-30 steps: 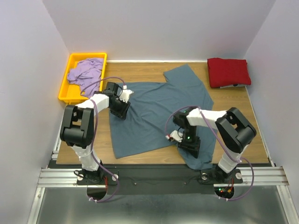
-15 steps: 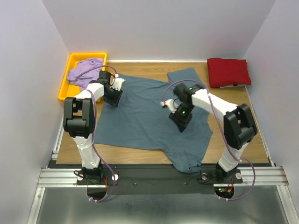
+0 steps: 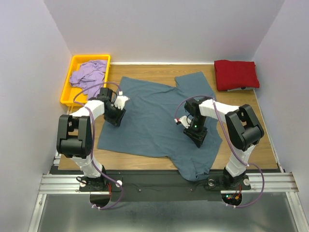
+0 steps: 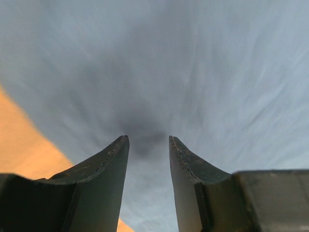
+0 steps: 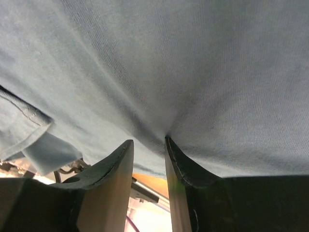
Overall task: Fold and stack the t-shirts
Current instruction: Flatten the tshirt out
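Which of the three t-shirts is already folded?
The dark red t-shirt, a neat rectangle at the table's far right corner. The blue-grey t-shirt lies spread open under both grippers, and the lavender t-shirt sits crumpled in the yellow tray.

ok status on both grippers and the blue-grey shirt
Left gripper open over the slate blue-grey cotton t-shirt. Right gripper open over its cloth. Shirt spread on the wooden table, unfolded. Nothing in the way.

No readable text, labels, brands or numbers — none in any view
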You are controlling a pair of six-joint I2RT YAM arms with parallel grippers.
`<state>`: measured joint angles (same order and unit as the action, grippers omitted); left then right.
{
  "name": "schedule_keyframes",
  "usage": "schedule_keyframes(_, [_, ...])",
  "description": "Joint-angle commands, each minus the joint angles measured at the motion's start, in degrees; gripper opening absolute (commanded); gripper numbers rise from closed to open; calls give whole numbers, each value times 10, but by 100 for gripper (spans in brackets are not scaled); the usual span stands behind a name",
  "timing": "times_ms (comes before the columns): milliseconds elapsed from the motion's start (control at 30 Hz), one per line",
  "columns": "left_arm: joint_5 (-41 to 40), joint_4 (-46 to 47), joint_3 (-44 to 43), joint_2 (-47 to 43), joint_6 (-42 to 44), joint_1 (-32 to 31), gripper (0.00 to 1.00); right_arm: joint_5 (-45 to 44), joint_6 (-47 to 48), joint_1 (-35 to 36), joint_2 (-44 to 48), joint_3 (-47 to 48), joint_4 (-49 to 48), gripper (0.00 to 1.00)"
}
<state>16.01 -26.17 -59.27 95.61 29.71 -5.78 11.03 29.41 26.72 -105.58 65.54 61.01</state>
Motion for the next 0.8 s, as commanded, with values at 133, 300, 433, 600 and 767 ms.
schedule_keyframes(133, [-34,-12,133,-86,50,-1,50,-59,57,2,17,-78,-12,45])
schedule_keyframes(300, [-29,-38,157,-111,63,-1,49,-43,58,-1,51,-23,3,56])
schedule_keyframes(433, [11,-64,83,-138,73,1,55,6,38,-47,59,103,2,68])
schedule_keyframes(600, [91,-74,-93,-114,62,1,61,72,-39,-155,-18,318,-40,67])
schedule_keyframes(767, [136,-26,-215,-39,18,2,75,34,-135,-214,-158,506,-113,63])
